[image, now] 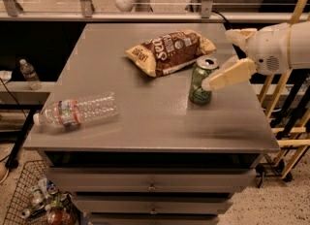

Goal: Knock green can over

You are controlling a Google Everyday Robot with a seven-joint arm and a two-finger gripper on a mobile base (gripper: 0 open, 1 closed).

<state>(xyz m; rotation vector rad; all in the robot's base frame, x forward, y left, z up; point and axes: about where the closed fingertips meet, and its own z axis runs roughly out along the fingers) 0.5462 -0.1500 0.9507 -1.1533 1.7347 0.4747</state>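
The green can (198, 86) stands upright on the grey table (145, 122), right of centre, just in front of the brown chip bag (169, 50). My gripper (218, 60) comes in from the right edge at can height. It is open and holds nothing. Its lower cream finger (227, 76) points left and down, and its tip is at the can's upper right side, touching or nearly so. The upper finger (238, 36) sits behind and above the can.
A clear plastic water bottle (77, 110) lies on its side at the table's front left. Drawers sit under the tabletop. A wire basket (38, 200) of cans stands on the floor at lower left. Yellow racking (286, 122) stands right of the table.
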